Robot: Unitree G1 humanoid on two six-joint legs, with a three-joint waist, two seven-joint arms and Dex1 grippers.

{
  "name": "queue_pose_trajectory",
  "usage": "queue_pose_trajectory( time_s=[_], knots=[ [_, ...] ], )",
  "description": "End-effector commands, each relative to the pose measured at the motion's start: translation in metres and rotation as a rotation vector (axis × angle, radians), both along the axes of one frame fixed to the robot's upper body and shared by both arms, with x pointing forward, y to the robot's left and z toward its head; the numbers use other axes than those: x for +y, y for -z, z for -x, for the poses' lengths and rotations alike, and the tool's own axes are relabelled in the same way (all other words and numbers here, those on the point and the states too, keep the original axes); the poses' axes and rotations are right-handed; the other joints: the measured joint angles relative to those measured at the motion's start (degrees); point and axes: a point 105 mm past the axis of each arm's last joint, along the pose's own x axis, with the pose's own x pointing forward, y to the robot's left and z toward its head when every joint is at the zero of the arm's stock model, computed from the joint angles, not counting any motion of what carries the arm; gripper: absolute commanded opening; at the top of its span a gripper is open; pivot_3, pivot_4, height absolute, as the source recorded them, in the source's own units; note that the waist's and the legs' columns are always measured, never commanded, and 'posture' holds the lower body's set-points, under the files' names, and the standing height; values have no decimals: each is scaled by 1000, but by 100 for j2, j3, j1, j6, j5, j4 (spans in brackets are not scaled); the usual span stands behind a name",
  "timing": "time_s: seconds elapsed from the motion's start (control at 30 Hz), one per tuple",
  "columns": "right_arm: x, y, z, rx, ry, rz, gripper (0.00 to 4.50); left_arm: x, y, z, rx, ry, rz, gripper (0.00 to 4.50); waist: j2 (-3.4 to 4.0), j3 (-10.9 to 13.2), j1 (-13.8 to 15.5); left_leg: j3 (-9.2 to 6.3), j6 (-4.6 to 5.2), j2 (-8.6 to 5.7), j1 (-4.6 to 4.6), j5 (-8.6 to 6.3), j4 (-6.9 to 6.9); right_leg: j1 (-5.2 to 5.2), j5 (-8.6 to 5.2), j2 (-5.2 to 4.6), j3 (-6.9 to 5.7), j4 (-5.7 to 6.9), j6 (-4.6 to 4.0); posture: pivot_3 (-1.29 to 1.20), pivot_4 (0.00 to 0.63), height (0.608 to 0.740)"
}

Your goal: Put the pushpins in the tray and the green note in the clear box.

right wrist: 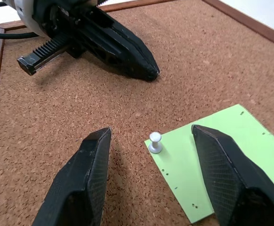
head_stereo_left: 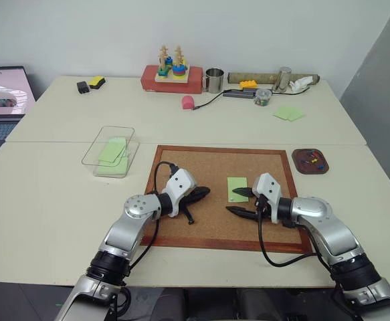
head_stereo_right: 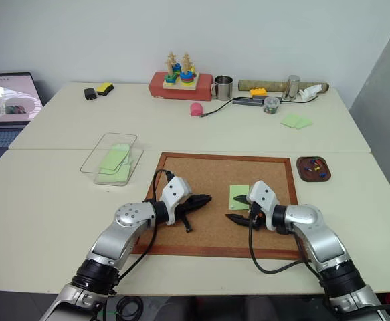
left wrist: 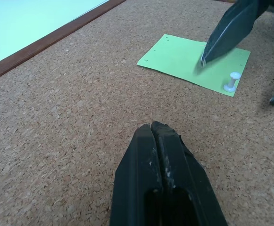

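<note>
Your clear box (head_stereo_left: 108, 144) holds green papers; the tray (head_stereo_left: 310, 161) holds pushpins (head_stereo_left: 310, 159), too tiny to count. Left fingers (left wrist: 152, 134) are clenched on nothing; right fingers (right wrist: 92, 155) are spread around a white pin (right wrist: 154, 141) in the green note (right wrist: 230, 155).

Both arms have silver-grey metal shells with round joint housings and black ribbed cuffs near the elbows. Each wrist carries a white block, and a black cable loops from it back along the forearm. The left gripper (head_stereo_left: 201, 192) and right gripper (head_stereo_left: 240, 200) have tapered black fingers, scuffed pale at the tips, with a toothed rack bar.

Cork board (head_stereo_left: 201, 174), laptop (head_stereo_left: 1, 100), metal mug (head_stereo_left: 214, 80).
</note>
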Motion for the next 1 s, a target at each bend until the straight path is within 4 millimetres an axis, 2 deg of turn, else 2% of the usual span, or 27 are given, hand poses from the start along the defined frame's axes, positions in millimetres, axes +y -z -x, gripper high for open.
queue_pose_trajectory(
  time_s=[0.03, 0.37, 0.53, 0.8, 1.0],
  knots=[
    [2, -8, -2, -45, -10, -23, 2049, 4, 31, 12, 104, -3, -64, 0, 0, 0, 0, 0, 0, 0, 0, 0, 0, 0, 0, 0, 0, 0, 0, 0, 150, 740],
    [3, -7, 0, -48, -19, -25, 45, 4, 31, 11, 105, -1, -66, 0, 0, 0, -2, 0, 0, 0, 0, 0, -1, 0, 0, 0, -1, 0, -1, 0, 150, 740],
    [6, -13, 1, -79, -40, -25, 45, 4, 31, 11, 105, -2, -66, 0, 0, 0, -2, -1, 0, 0, 0, 0, -1, 0, 0, 0, -1, 0, -1, 0, 150, 740],
    [15, -42, 10, -194, -122, -31, 45, 3, 31, 11, 107, -3, -64, 0, 0, 0, -1, -1, 0, 0, -7, 0, -1, -7, 1, 0, -1, -1, -2, 0, 150, 740],
    [14, -55, 16, -242, -156, -5, 45, 1, 28, 10, 101, -8, -45, 0, -1, 0, 1, -3, 0, 0, -4, 0, -1, -3, -4, 0, -3, 0, 6, 0, 150, 740]
  ],
)
